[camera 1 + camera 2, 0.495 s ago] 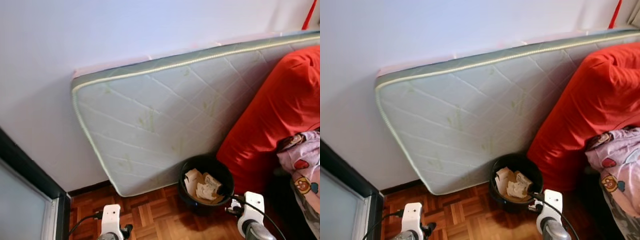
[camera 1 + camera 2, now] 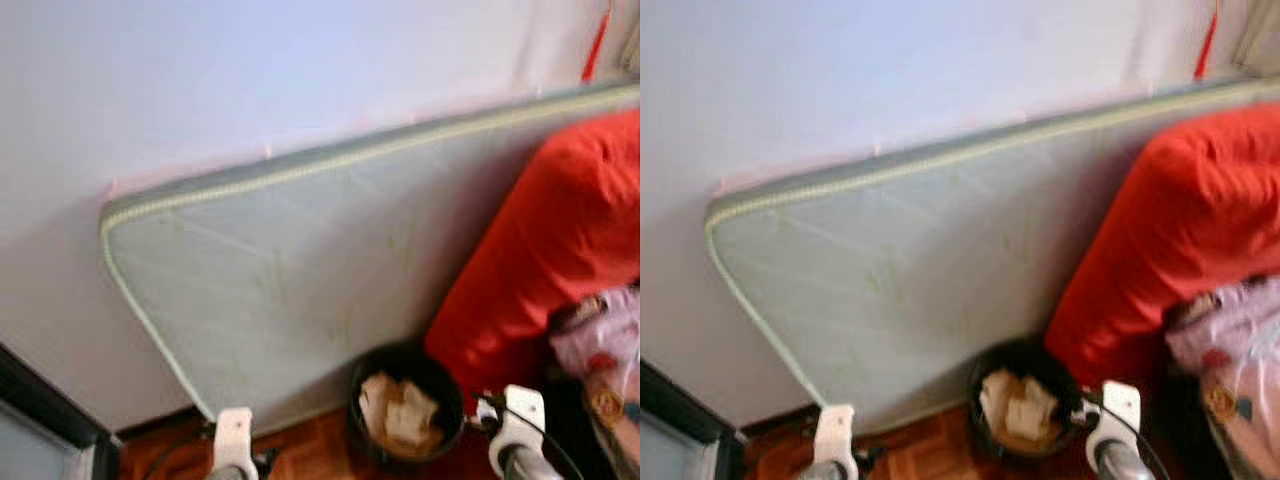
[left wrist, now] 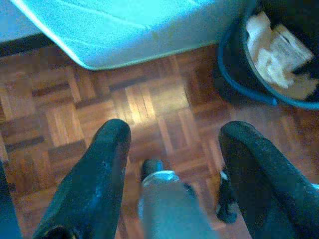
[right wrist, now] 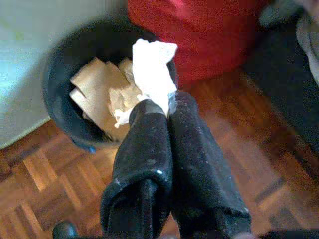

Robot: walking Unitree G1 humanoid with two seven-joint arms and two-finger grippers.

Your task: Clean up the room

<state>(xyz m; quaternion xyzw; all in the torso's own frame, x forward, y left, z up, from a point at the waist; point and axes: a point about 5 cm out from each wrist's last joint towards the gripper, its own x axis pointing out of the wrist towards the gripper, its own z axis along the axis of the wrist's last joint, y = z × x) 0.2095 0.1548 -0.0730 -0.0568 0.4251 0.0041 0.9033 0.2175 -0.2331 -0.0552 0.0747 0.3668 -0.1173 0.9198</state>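
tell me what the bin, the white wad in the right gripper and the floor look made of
Bin: probably plastic, a smooth black wall with a thin rim.
White wad pinched in the right gripper: looks like tissue or soft paper, crumpled and matte with ragged edges.
Floor: wood parquet, small blocks laid in alternating squares, with a slight sheen.

One mattress (image 2: 290, 270) leans against one wall (image 2: 250, 70). One black bin (image 2: 405, 405) stands on the parquet floor (image 3: 149, 109), holding several crumpled papers (image 4: 107, 92), too jumbled to count exactly. One white tissue (image 4: 152, 67) is pinched in the right gripper (image 4: 167, 102). There are two grippers in all, the left gripper (image 3: 172, 137) being the other. One red cushion (image 2: 550, 250) and one patterned cloth (image 2: 600, 345) lie beside the bin.
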